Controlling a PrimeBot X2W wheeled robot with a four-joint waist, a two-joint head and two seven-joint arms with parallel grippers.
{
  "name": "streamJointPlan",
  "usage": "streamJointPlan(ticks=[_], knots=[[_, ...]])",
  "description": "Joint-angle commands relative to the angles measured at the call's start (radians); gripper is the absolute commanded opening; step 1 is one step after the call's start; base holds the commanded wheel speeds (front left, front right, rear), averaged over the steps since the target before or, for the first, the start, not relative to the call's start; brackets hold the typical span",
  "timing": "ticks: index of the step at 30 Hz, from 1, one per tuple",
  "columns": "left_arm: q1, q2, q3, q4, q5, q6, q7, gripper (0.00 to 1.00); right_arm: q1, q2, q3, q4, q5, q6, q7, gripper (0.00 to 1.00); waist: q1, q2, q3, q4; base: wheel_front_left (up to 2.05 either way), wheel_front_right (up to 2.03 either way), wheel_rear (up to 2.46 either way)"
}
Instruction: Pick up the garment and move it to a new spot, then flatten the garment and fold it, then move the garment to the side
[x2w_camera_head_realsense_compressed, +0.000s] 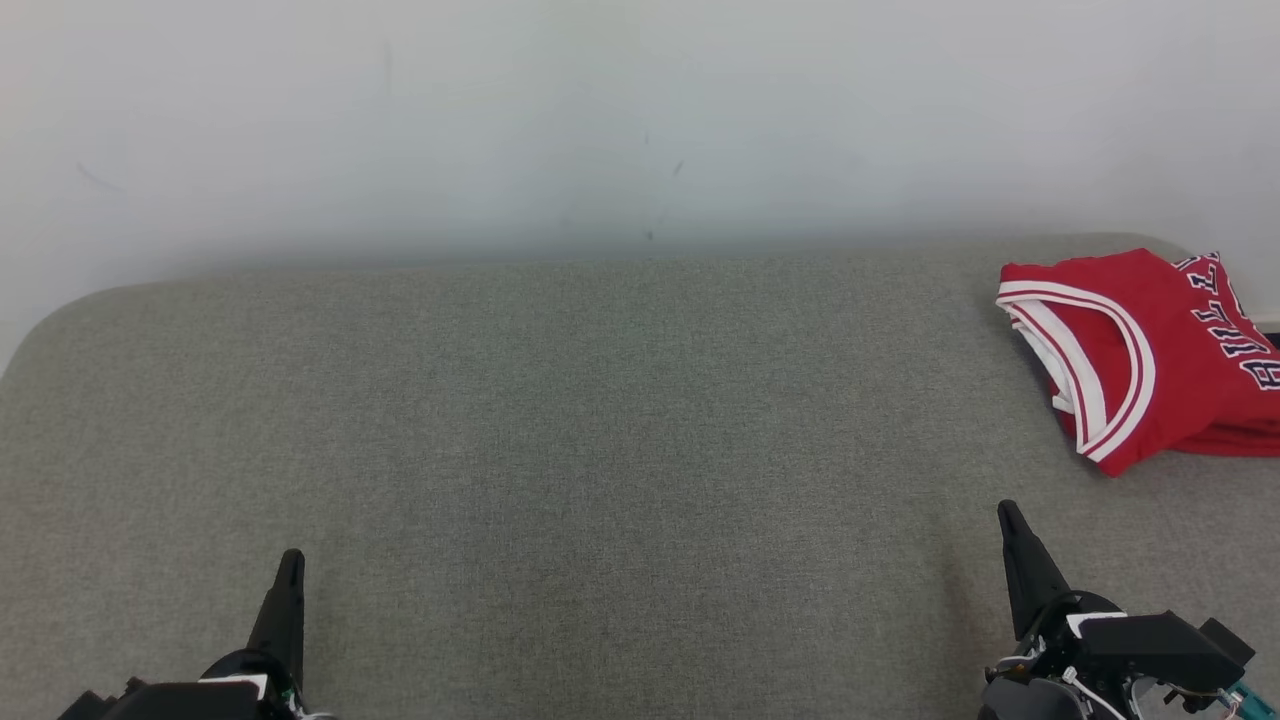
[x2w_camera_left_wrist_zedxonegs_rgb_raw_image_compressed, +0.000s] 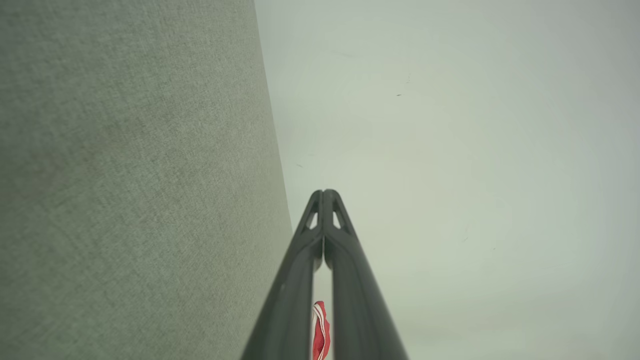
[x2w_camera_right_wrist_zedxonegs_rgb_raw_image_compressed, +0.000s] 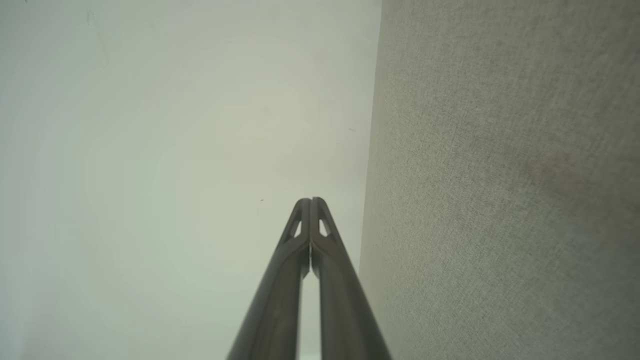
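Note:
The garment (x2w_camera_head_realsense_compressed: 1150, 350) is a red jersey with white and dark trim and dark lettering, lying folded at the far right of the grey fabric surface (x2w_camera_head_realsense_compressed: 600, 450), partly cut off by the head view's right edge. A sliver of the garment (x2w_camera_left_wrist_zedxonegs_rgb_raw_image_compressed: 320, 332) shows between the left fingers low in the left wrist view. My left gripper (x2w_camera_head_realsense_compressed: 290, 560) is at the lower left, shut and empty, far from the garment. My right gripper (x2w_camera_head_realsense_compressed: 1008, 515) is at the lower right, shut and empty, a short way in front of the garment. Both wrist views show the left gripper (x2w_camera_left_wrist_zedxonegs_rgb_raw_image_compressed: 324, 192) and right gripper (x2w_camera_right_wrist_zedxonegs_rgb_raw_image_compressed: 310, 201) with tips pressed together.
A pale wall (x2w_camera_head_realsense_compressed: 640, 120) rises behind the grey surface, whose rounded far-left corner (x2w_camera_head_realsense_compressed: 60, 310) curves away. Wide bare fabric lies between the two grippers.

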Motion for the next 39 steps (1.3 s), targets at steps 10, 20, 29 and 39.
streamJointPlan(ticks=[10, 20, 29, 39], knots=[[-0.012, 0.002, 0.005, 0.002, -0.025, -0.007, 0.007, 0.00, -0.009, 0.004, -0.006, 0.001, 0.019, -0.002, 0.011, 0.00, -0.0001, 0.0000, 0.000, 0.000, 0.00, 0.00, 0.00], [-0.012, 0.002, 0.005, 0.002, -0.025, -0.007, 0.007, 0.00, -0.009, 0.006, -0.009, 0.001, 0.016, -0.002, 0.013, 0.00, -0.0001, 0.0000, 0.000, 0.000, 0.00, 0.00, 0.00], [-0.012, 0.002, 0.005, 0.002, -0.025, -0.007, 0.007, 0.00, -0.009, 0.008, -0.011, 0.001, 0.014, -0.002, 0.015, 0.00, -0.0001, 0.0000, 0.000, 0.000, 0.00, 0.00, 0.00], [-0.012, 0.002, 0.004, 0.002, -0.025, -0.007, 0.007, 0.00, -0.010, 0.009, -0.013, 0.001, 0.011, -0.002, 0.016, 0.00, -0.0001, 0.0000, 0.000, 0.000, 0.00, 0.00, 0.00]])
